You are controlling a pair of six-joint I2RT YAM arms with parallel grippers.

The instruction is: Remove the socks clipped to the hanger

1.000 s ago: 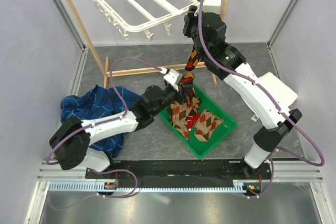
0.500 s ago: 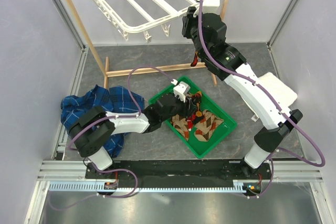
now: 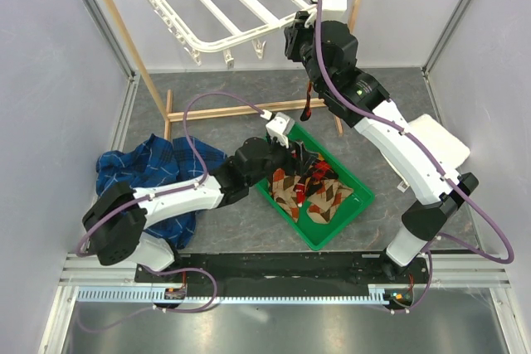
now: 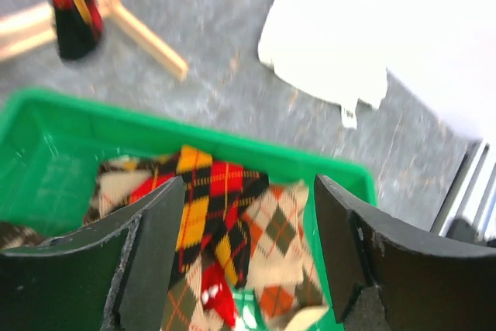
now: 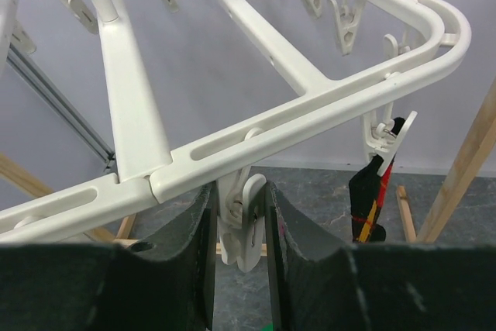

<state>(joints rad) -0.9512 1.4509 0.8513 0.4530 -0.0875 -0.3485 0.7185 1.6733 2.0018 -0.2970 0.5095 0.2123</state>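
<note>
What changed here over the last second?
The left tool dipped to the green tray, opened and let go of a black-red-yellow sock, which now lies there. Unchanged: the right tool stays closed on a hanger clip, and another sock still hangs.

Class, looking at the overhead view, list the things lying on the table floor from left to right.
blue plaid cloth → green tray holding socks → white cloth
</note>
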